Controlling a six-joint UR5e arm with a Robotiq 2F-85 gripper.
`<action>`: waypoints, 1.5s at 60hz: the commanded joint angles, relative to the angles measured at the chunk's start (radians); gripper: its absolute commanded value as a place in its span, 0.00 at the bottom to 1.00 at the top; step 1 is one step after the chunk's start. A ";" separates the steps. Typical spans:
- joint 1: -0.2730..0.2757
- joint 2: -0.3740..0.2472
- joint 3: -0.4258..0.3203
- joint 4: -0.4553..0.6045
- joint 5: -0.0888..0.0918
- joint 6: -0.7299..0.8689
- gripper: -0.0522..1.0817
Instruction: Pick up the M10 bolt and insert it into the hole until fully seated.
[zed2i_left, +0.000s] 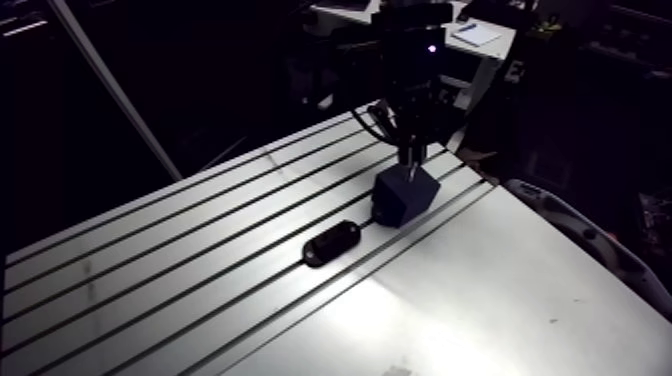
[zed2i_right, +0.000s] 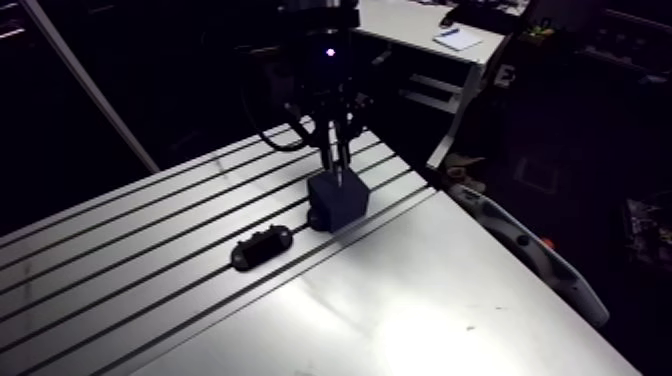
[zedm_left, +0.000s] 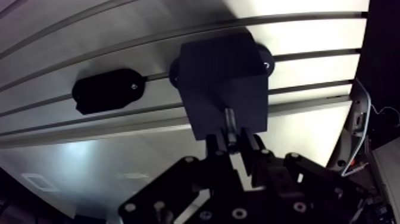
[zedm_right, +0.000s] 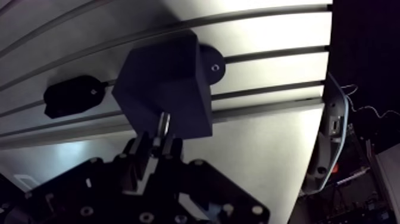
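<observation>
A dark cube-shaped block (zedm_left: 223, 71) is fixed on the slotted table (zed2i_left: 500, 290), on a round base over one slot. My gripper (zedm_left: 232, 140) hangs straight above the block and is shut on a slim metal bolt (zedm_left: 230, 118). The bolt points down between the fingers, and its tip meets the block's top face near the middle. The hole itself is hidden by the bolt. In the arm view the gripper (zed2i_left: 412, 155) stands upright over the block (zed2i_left: 405, 195).
A black oval holder (zed2i_left: 332, 243) lies on the same slot, a short way from the block. A grey elongated device (zed2i_right: 530, 250) hangs just past the table's right edge. Bare slotted metal surrounds the block.
</observation>
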 joint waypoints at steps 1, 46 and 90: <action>0.000 -0.001 0.006 -0.006 -0.001 0.000 1.00; 0.002 -0.023 0.028 -0.059 0.002 -0.030 0.05; 0.204 -0.280 0.094 -0.157 0.089 0.026 0.05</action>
